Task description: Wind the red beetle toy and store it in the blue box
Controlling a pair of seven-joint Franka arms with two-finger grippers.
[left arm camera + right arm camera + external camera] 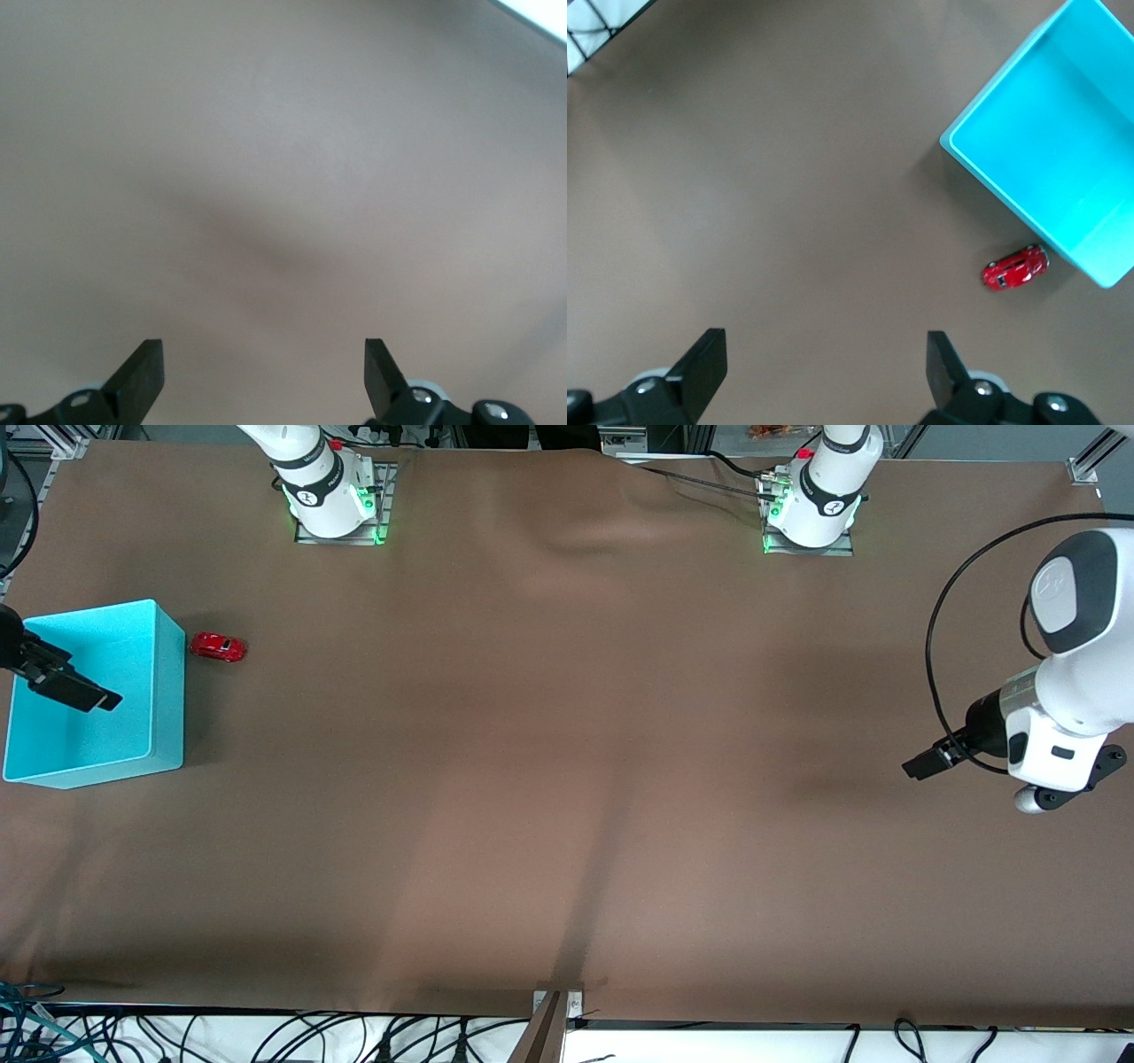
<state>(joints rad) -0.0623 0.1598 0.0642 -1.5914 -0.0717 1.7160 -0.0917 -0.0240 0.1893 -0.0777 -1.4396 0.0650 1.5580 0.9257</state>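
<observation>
here glossy rounded red beetle toy point(217, 646) beside smooth rectangular blue box point(168, 691).

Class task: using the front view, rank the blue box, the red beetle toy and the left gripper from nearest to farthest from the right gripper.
1. blue box: below and to one side of the right gripper.
2. red beetle toy: on the table beside the box.
3. left gripper: over the table's other end.

From high across the desk point(567, 779) we look down toward the two arm bases along the top edge, taking in the whole surface. Our left wrist camera looks down past its open jaws at bare desk only. Our right wrist camera shares with the front view the blue box point(1099, 71) and the red beetle toy point(1016, 267) beside it.
</observation>
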